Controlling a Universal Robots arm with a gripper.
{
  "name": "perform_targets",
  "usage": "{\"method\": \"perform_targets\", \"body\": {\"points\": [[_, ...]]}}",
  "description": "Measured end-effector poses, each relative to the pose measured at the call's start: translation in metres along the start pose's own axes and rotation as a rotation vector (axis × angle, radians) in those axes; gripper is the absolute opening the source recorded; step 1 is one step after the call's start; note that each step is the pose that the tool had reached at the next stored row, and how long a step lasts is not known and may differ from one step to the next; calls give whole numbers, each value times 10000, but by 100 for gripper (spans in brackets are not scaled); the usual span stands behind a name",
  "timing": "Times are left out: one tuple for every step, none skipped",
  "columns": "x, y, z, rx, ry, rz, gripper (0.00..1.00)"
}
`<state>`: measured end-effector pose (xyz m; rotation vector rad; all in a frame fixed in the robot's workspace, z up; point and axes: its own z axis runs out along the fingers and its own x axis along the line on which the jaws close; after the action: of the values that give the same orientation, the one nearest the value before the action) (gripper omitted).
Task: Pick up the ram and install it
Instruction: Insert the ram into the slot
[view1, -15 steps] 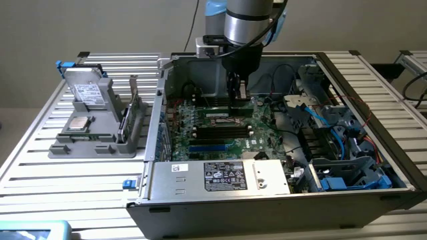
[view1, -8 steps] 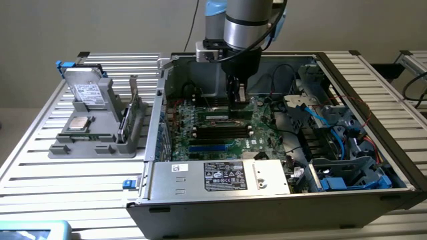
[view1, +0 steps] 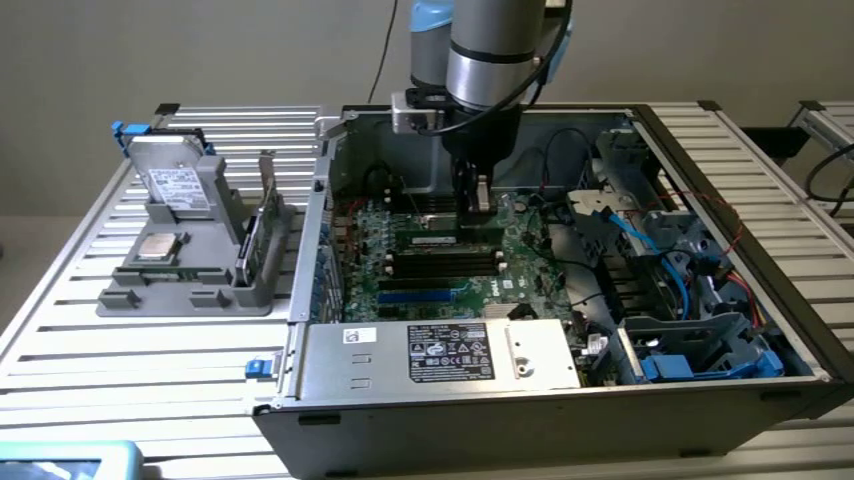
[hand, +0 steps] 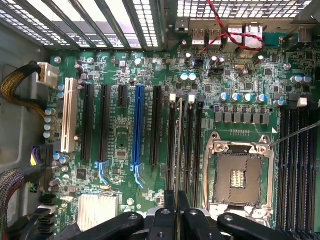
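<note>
In the exterior view the arm comes down from the upper middle of the frame into the open computer case (view1: 534, 405), which stands on a slatted table (view1: 134, 350). The gripper (view1: 474, 200) hangs just above the green motherboard (view1: 441, 290), in the upper centre of the case. In the wrist view the two black fingers (hand: 169, 212) stand very narrow, with only a thin gap. In this gap sits the ram (hand: 178, 150), seen edge-on as a slim pale line that runs away from the fingertips. So the fingers are closed on the ram and hold it upright. The stick lies along the group of black memory slots (hand: 192, 135) with white clips, between the long black expansion slot (hand: 156, 125) and the empty processor socket (hand: 240, 175). I cannot tell if its lower edge already touches a slot. A blue slot (hand: 138, 125) is further away on the same board. At the exterior view's left, close beside the case, a grey holder (view1: 160, 290) on the table carries a drive and a square silver chip.
</note>
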<state>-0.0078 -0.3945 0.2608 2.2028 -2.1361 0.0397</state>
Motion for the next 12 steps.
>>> {"method": "perform_targets", "body": {"points": [[-1, 0, 11, 0, 0, 0, 13], [-1, -1, 22, 0, 0, 0, 13], [-2, -1, 31, 0, 1, 0, 13], [-3, -1, 38, 0, 2, 0, 13], [-3, -1, 45, -1, 1, 0, 13], [-3, -2, 51, -1, 2, 0, 13], [-3, -2, 56, -1, 4, 0, 13], [-4, -2, 61, -1, 4, 0, 13], [-3, -2, 65, -1, 6, 1, 13], [-2, -1, 70, -1, 7, 2, 13], [-1, -1, 76, -1, 6, 3, 13], [-1, -2, 81, 0, 6, 1, 13]]}}
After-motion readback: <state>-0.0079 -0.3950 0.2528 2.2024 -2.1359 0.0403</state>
